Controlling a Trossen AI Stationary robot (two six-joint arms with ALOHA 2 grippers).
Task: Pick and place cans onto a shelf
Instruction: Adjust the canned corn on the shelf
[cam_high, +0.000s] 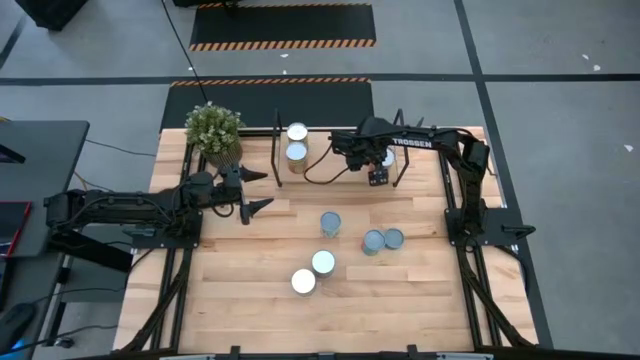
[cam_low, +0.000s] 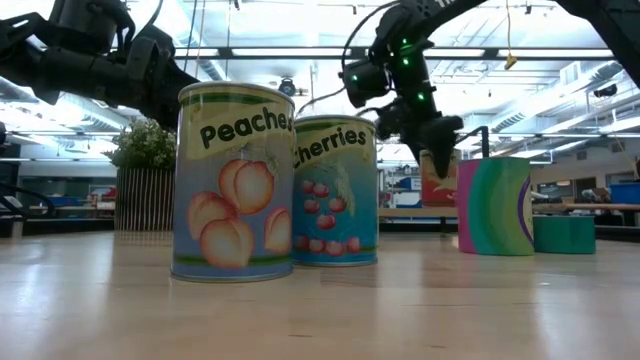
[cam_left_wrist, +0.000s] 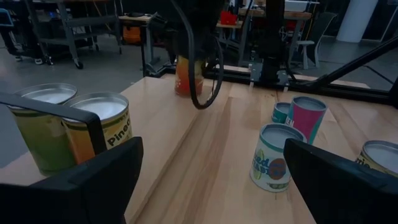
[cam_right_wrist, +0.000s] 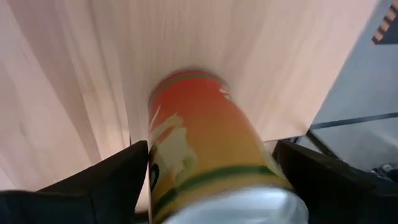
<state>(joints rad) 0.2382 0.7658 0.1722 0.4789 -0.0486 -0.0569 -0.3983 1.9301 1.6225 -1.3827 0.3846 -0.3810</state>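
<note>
Fingers of the right gripper (cam_right_wrist: 211, 180) are clamping an orange-and-yellow labelled tin can (cam_right_wrist: 205, 155) over the low light-wood shelf (cam_high: 340, 165) with thin black end frames. The can's long axis is standing roughly upright, silver top toward the wrist. Two silver-topped cans (cam_high: 297, 143) are sitting upright at the shelf's left end. The left gripper (cam_high: 252, 190) is hovering nearby, spread wide and empty.

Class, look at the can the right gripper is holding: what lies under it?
Under the orange can between the right gripper's fingers lies the shelf, its light wood board. The can hides the board directly beneath its base, so contact cannot be seen.
</note>
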